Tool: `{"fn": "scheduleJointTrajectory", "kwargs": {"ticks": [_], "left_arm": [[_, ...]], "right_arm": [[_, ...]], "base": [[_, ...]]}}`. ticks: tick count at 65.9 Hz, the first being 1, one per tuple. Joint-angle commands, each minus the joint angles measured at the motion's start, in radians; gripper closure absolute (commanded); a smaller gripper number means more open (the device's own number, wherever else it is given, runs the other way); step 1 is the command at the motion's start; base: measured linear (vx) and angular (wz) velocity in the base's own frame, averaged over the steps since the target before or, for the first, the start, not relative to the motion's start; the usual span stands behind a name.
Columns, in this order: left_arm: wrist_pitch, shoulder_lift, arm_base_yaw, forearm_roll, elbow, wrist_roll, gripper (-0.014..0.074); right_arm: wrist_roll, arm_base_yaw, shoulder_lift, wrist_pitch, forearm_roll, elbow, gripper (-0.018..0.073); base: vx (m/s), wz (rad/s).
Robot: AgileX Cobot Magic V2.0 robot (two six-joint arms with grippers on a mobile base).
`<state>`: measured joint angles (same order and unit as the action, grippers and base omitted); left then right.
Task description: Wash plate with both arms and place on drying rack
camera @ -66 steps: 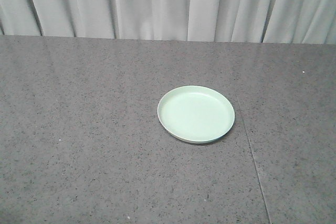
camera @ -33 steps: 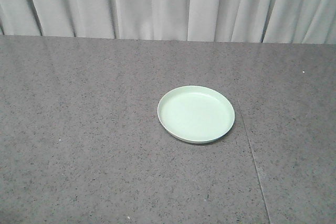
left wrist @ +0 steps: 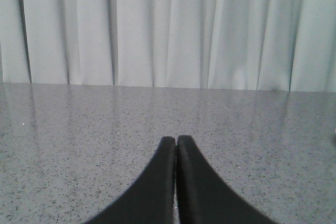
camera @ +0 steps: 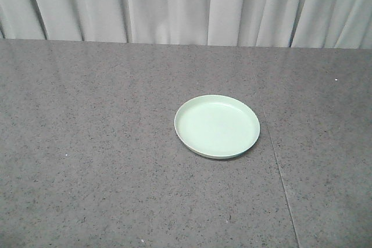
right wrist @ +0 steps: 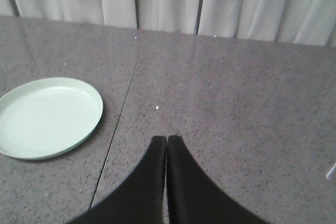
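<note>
The pale mint-green plate point(camera: 217, 126) lies flat on the grey speckled counter, a little right of centre in the front view. In the right wrist view the plate point(right wrist: 46, 117) sits to the left of my right gripper point(right wrist: 166, 138), which is shut with nothing between its black fingers and hangs clear of the rim. My left gripper point(left wrist: 176, 139) is also shut and empty, over bare counter, with the plate outside its view. Neither arm appears in the front view. The drying rack is out of view.
A thin dark seam point(camera: 278, 169) runs front to back through the counter just right of the plate, seen also as the seam point(right wrist: 118, 124) in the right wrist view. White curtains point(camera: 186, 4) hang behind the counter's far edge.
</note>
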<state>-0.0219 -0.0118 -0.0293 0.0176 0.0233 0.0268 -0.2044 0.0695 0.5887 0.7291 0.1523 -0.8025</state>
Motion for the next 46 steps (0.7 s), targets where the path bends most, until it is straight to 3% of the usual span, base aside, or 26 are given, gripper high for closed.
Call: {"fn": "scheduleJointTrajectory", "kwargs": {"ticks": [1, 13, 25, 32, 46], "left_arm": [[0.077, -0.012, -0.006, 0.008, -0.028, 0.0, 0.0603], [0.077, -0.012, -0.006, 0.008, -0.028, 0.0, 0.0603], [0.077, -0.012, -0.006, 0.008, -0.028, 0.0, 0.0603], [0.077, -0.012, -0.006, 0.008, -0.028, 0.0, 0.0603], [0.077, -0.012, -0.006, 0.008, -0.028, 0.0, 0.0603]], "right_arm": [[-0.068, 0.004, 0.114, 0.026, 0.058, -0.101, 0.0507], [-0.182, 0.001, 0.267, 0.088, 0.217, -0.168, 0.0288], [-0.246, -0.002, 0.401, 0.137, 0.289, -0.208, 0.012], [-0.244, -0.071, 0.466, 0.145, 0.23, -0.235, 0.0125], [-0.117, -0.204, 0.596, 0.142, 0.061, -0.285, 0.0167]], "base": [[0.0, 0.0], [0.0, 0.0], [0.0, 0.0], [0.0, 0.0], [0.0, 0.0]]}}
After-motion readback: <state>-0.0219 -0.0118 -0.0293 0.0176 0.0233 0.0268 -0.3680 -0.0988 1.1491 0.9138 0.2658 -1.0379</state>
